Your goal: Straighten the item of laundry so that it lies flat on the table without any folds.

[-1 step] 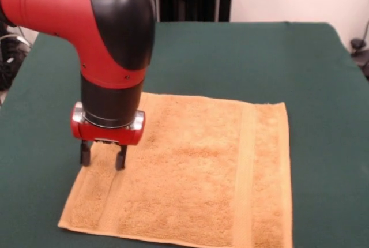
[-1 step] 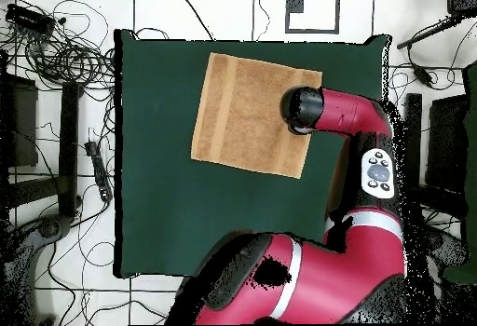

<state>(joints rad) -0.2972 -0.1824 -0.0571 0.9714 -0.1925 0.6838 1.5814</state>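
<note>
The golden-orange towel [image 1: 190, 173] lies spread flat on the green tabletop [image 1: 323, 86], roughly square, with a flat woven band running near each of two opposite edges and no folds showing. In the overhead view the towel [image 2: 244, 110] sits toward the tabletop's [image 2: 168, 210] far half, away from the robot's base. The tool [image 1: 102, 157] hangs just above one band, its two dark fingers [image 1: 85, 153] parted and holding nothing.

No text, label, brand or number can be read anywhere
</note>
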